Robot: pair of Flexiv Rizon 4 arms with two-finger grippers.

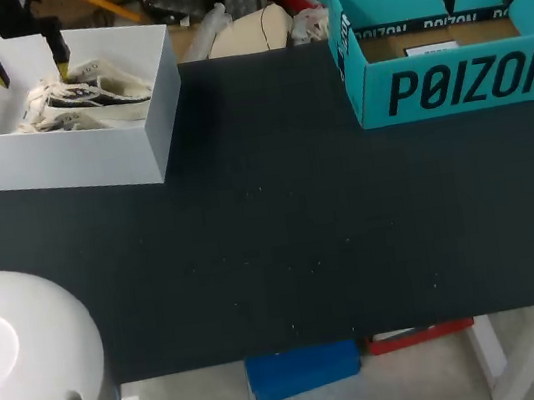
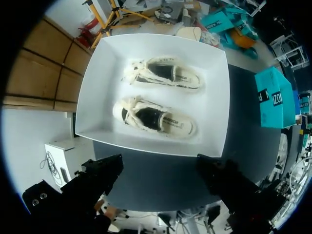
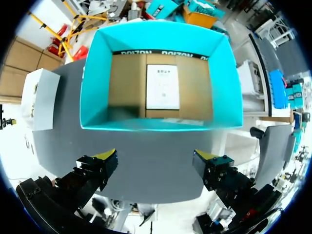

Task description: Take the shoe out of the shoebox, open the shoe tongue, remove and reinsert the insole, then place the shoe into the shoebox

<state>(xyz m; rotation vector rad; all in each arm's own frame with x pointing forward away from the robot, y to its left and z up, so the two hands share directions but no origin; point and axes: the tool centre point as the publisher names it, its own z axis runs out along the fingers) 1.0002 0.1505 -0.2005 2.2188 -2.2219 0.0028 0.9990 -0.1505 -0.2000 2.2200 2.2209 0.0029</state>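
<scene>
Just ahead of the left pincer, whose fingers stand wide apart, the white box holds the near shoe and far shoe side by side, openings up, which suits a grasp from above. The right pincer, likewise spread, hangs over the teal box, which is bare but for a card and is probably meant to receive a shoe.

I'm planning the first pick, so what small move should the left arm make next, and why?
Probably lower the left gripper toward the shoe nearer its fingers. Those fingers are open and empty, the gripper hangs above the edge of the white box, and that shoe lies inside, not yet gripped.
</scene>
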